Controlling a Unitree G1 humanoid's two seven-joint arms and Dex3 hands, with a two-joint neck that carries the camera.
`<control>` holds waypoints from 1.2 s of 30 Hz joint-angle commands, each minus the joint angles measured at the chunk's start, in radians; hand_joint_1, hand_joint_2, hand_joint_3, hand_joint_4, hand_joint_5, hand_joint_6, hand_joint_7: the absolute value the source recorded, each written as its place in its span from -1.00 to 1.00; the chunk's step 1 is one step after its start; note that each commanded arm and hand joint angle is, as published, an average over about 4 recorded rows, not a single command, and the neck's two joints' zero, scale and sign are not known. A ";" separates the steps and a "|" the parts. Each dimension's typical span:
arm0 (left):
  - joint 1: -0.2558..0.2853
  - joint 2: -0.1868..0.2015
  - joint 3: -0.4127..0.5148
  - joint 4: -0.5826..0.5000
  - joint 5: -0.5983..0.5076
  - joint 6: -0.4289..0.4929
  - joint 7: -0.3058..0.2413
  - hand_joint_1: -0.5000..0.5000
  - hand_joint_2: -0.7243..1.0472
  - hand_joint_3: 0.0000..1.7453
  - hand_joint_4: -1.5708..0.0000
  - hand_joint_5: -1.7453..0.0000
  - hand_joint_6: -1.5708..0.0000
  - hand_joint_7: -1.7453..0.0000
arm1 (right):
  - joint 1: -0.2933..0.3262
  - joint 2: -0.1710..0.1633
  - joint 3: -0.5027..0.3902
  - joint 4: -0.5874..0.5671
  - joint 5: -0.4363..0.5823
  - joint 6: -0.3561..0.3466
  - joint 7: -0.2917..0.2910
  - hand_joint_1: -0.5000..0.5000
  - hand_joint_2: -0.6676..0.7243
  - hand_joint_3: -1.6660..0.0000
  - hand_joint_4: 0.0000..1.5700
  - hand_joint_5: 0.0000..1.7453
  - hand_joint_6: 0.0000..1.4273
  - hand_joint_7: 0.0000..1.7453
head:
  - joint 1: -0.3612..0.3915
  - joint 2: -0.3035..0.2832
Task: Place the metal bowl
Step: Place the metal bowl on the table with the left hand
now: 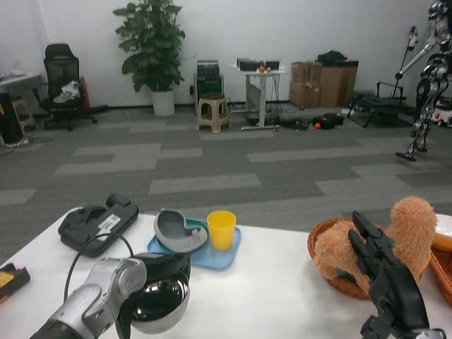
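Nearest, low left: left hand (152, 277) grips the metal bowl (159, 305), fingers (167, 264) clamped over its upper rim. Bowl is tipped, shiny inside facing the camera, at the near-left part of the white desk (275, 282); whether it touches the desk, cannot tell. Low right: right hand (385, 279) raised over the desk edge, fingers straight and close together, holding nothing. Just behind it, a brown plush toy (406, 229) lies in a wicker basket (326, 236).

Mid-desk: blue tray (212, 256) carrying a yellow cup (222, 229) and, beside it on the left, a grey strainer-like dish (179, 232). Far left of desk: black device case (99, 222).

Beyond: grey carpet, potted plant (152, 42), stool (213, 113), office chair (62, 81), cardboard boxes (321, 85).
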State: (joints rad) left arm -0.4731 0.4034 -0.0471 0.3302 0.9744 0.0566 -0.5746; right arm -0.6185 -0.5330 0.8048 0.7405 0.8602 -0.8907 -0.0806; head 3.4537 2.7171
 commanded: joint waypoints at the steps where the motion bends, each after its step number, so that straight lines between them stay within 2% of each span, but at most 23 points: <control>1: -0.026 -0.056 0.059 0.119 0.072 -0.024 0.086 -1.00 0.90 0.80 0.68 -1.00 1.00 -0.92 | -0.012 -0.001 0.012 0.000 0.002 0.006 -0.002 0.58 1.00 1.00 -0.93 -1.00 -1.00 -0.82 | 0.010 -0.005; 3: -0.050 -0.078 0.067 0.198 0.107 -0.021 0.135 -1.00 0.90 0.80 0.70 -1.00 1.00 -0.92 | -0.012 -0.001 0.017 -0.001 0.002 0.006 -0.002 0.58 1.00 1.00 -0.93 -1.00 -1.00 -0.82 | 0.016 -0.011; 6: -0.074 -0.092 0.062 0.255 0.134 -0.018 0.163 -1.00 0.90 0.80 0.71 -1.00 1.00 -0.92 | -0.012 -0.001 0.019 -0.002 0.002 0.006 -0.003 0.58 1.00 1.00 -0.93 -1.00 -1.00 -0.82 | 0.028 -0.025; 10: -0.116 -0.124 0.088 0.348 0.193 -0.016 0.273 -1.00 0.90 0.80 0.71 -1.00 1.00 -0.92 | -0.010 -0.001 0.019 -0.006 0.002 0.005 -0.002 0.58 1.00 1.00 -0.93 -1.00 -1.00 -0.82 | 0.046 -0.043; 13: -0.141 -0.143 0.108 0.415 0.237 -0.011 0.325 -1.00 0.90 0.80 0.70 -1.00 1.00 -0.92 | -0.010 -0.002 0.019 -0.008 0.003 0.005 -0.002 0.54 1.00 1.00 -0.93 -1.00 -1.00 -0.84 | 0.057 -0.050; 17: -0.173 -0.171 0.150 0.494 0.299 -0.007 0.364 -1.00 0.90 0.70 0.67 -1.00 1.00 -0.92 | -0.009 -0.002 0.021 -0.010 0.003 0.006 -0.002 0.58 1.00 1.00 -0.93 -1.00 -1.00 -0.84 | 0.071 -0.060; 21: -0.196 -0.209 0.223 0.550 0.358 -0.006 0.406 -1.00 0.90 0.70 0.67 -1.00 0.98 -0.92 | -0.009 -0.004 0.026 -0.012 0.003 0.006 -0.002 0.58 1.00 1.00 -0.93 -1.00 -1.00 -0.84 | 0.093 -0.066; 25: -0.225 -0.217 0.236 0.627 0.363 -0.003 0.419 -1.00 0.90 0.70 0.68 -1.00 0.97 -0.92 | -0.008 -0.004 0.028 -0.013 0.005 0.006 -0.002 0.56 1.00 1.00 -0.93 -1.00 -1.00 -0.84 | 0.093 -0.075; 28: -0.232 -0.219 0.248 0.662 0.361 0.000 0.431 -1.00 0.90 0.70 0.67 -1.00 0.95 -0.90 | -0.007 -0.004 0.028 -0.016 0.006 0.005 -0.002 0.52 1.00 1.00 -0.93 -1.00 -1.00 -0.84 | 0.090 -0.087; 31: -0.231 -0.224 0.265 0.676 0.358 -0.002 0.448 -1.00 0.90 0.65 0.70 -1.00 0.93 -0.84 | -0.005 -0.004 0.028 -0.018 0.008 0.005 -0.002 0.56 1.00 1.00 -0.93 -1.00 -1.00 -0.84 | 0.094 -0.093; 34: -0.232 -0.232 0.278 0.691 0.356 -0.003 0.463 -1.00 0.90 0.65 0.77 -1.00 0.93 -0.84 | -0.004 -0.004 0.028 -0.017 0.008 0.006 -0.002 0.54 1.00 1.00 -0.93 -1.00 -1.00 -0.84 | 0.098 -0.089; 36: -0.232 -0.236 0.282 0.706 0.356 -0.003 0.464 -1.00 0.95 0.67 0.90 -1.00 0.93 -0.76 | -0.005 -0.004 0.029 -0.017 0.008 0.006 -0.002 0.54 1.00 1.00 -0.93 -1.00 -1.00 -0.82 | 0.100 -0.086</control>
State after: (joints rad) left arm -0.6964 0.1687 0.2244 1.0181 1.3245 0.0504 -0.1191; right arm -0.6233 -0.5333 0.8295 0.7334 0.8630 -0.8824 -0.0807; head 3.5530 2.6296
